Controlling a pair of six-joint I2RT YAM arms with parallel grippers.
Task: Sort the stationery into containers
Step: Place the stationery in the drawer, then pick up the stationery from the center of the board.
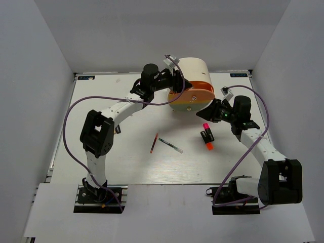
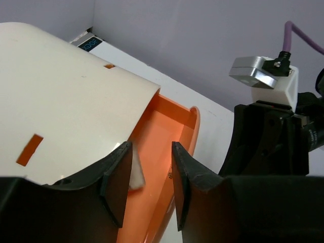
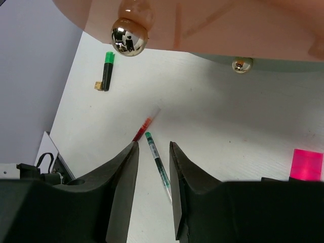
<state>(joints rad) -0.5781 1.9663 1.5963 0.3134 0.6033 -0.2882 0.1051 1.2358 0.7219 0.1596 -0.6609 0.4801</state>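
Found left pincer [image 2: 152,154] part-open over pulled-out orange drawer [image 2: 174,126] at table's [image 1: 126,167] 12 o'clock, white eraser [image 2: 135,172] loose against one finger. Found right pincer [image 3: 153,148] ajar, empty. Judged red pen [image 1: 153,144], clear pen [image 1: 170,146], highlighters [image 1: 207,135] mid-table unsorted.

The organiser [image 1: 195,71] blocks the far middle of the table [image 1: 101,167], hemmed by the left arm [image 1: 121,109] and the right arm [image 1: 253,136]. Nearer, a red pen [image 1: 154,143], a clear pen [image 1: 170,146] and two highlighters [image 1: 207,136] lie mid-table. The near left stretch is open.
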